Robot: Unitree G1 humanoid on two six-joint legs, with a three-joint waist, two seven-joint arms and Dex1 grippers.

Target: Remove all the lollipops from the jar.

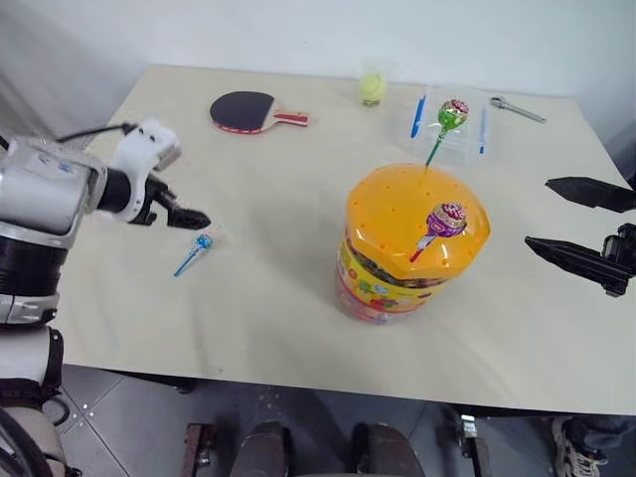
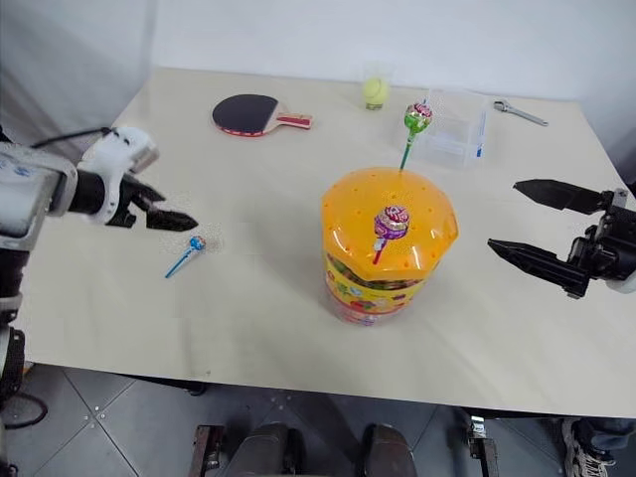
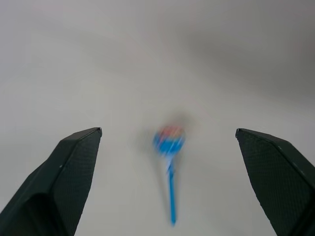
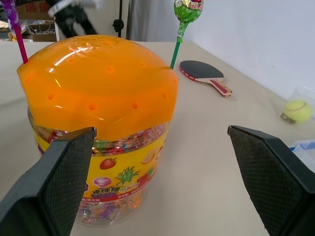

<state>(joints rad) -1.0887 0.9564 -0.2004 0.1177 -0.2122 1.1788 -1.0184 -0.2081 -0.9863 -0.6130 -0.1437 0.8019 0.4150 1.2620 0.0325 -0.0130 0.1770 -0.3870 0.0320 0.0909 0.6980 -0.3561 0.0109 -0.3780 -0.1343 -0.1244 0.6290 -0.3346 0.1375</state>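
My left end effector (image 1: 195, 220) hung wide open just above the pale surface (image 1: 268, 298), its two black, textured fingers (image 3: 74, 172) spread to either side of the blue-stick lollipop (image 1: 203, 242), which lay flat and free beneath them, its small round head in a glossy blue wrapper and its thin stick trailing away. That one, I judged, was out of the jar; two remained. A red-and-black table tennis paddle (image 1: 248, 108) rested well behind. At centre stood the jar (image 1: 397, 283), a broad, clear plastic tub banded with a bright fruit-printed label and capped by a smooth, translucent orange dome lid (image 1: 397, 214) pocked with small holes. The green-stick lollipop (image 1: 452, 114) rose upright from a hole near the far edge of the lid, and the purple-wrapped lollipop (image 1: 446, 220) on its pink stick leaned from a hole on the near slope. Behind the jar sat a yellow-green ball (image 1: 373, 87), a small clear box (image 1: 447, 124) and a metal wrench (image 1: 517, 109). My right end effector (image 1: 581, 219) waited beside the jar, level, empty and fully spread. The next move, I judged, called for closing on one thin stick or wrapped head and drawing it straight up out of its hole without tipping the tub.
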